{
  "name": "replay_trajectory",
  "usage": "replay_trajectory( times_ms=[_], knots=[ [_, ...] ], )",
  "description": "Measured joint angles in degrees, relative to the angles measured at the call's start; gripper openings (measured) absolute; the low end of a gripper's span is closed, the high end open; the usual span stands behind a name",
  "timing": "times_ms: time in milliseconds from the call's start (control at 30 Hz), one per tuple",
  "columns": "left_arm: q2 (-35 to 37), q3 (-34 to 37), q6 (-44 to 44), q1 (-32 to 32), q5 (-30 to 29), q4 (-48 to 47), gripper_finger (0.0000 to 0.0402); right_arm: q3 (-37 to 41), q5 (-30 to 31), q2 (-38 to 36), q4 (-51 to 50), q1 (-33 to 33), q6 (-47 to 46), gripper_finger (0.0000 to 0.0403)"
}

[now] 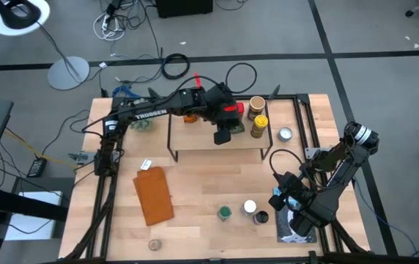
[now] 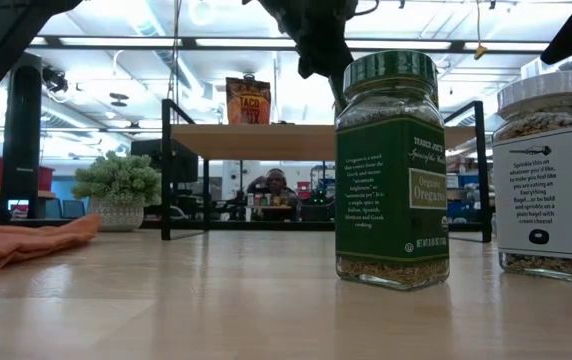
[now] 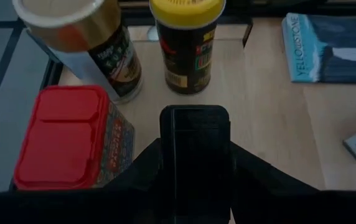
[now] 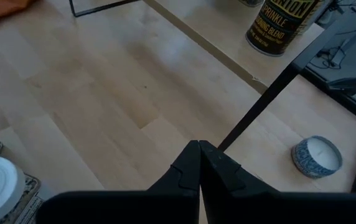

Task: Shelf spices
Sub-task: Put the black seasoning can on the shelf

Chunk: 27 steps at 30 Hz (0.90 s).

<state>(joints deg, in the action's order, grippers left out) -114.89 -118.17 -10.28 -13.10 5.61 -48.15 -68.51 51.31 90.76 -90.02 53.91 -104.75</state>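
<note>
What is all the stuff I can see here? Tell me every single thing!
shelf: one, light wood, black legs, back middle
red tin: one, on shelf
gold-lidded jar: one, on shelf
yellow-lidded jar: one, on shelf
green-lidded jar: one, table front
white-lidded jar: one, beside it
candle: one, blue-white, right of shelf
cloth: one, orange, front left
book: one, blue-white, front right
plant: one, green, left of shelf
left gripper: over shelf, holding black tin
right gripper: shut, empty, front right

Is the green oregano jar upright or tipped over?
Upright. In the low view the oregano jar stands on its base on the table, green lid on top.
</note>
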Motion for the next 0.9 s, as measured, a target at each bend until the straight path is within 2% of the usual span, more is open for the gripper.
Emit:
replay_trajectory(
  times_ms=[267,567,900],
  knots=[
    [-0.02,0.0,0.47,-0.02,-2.41,-1.82,0.0127,0.0,-0.01,0.0,0.0,0.0,0.31,0.0005],
    [0.0,0.0,0.51,-0.02,-2.43,-0.88,0.0128,0.0,-0.02,0.0,0.0,0.0,0.33,0.0006],
    [0.0,0.0,2.26,0.04,-2.55,-0.47,0.0171,0.0,-0.02,0.0,0.0,0.0,0.38,0.0002]
  ],
)
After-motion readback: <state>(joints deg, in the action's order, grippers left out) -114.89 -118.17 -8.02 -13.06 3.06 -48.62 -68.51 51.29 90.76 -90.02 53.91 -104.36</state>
